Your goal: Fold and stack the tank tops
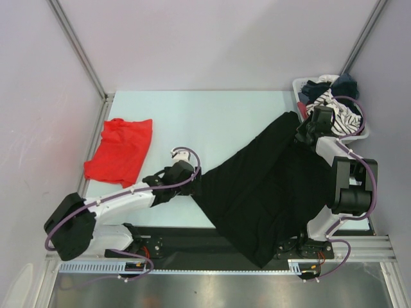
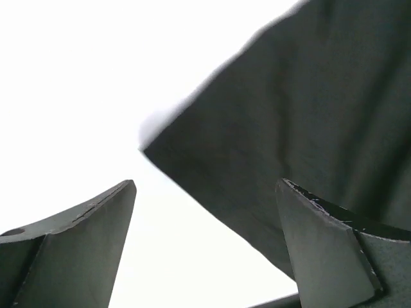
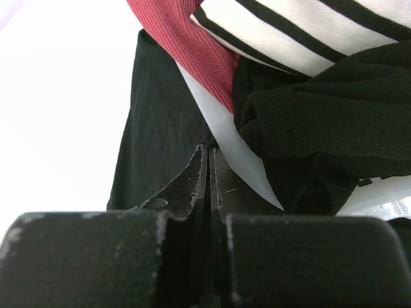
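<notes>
— On the table (image 1: 212,122), right half: black tank top (image 1: 263,186) stretched diagonally, from the near edge toward the basket (image 1: 297,86).
— Claws?
— Right gripper (image 3: 209,154) pinches its far corner. Left gripper (image 2: 205,186) gapes beside its left corner. Red tank top (image 1: 119,151) lies far left.

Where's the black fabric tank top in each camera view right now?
Top external: black fabric tank top spread diagonally, centre-right.
Left wrist: fills the upper right, beyond the open fingers.
Right wrist: left of centre, pinched by the shut fingers.
Shared landmark: white plastic basket, top external and right wrist.
</notes>
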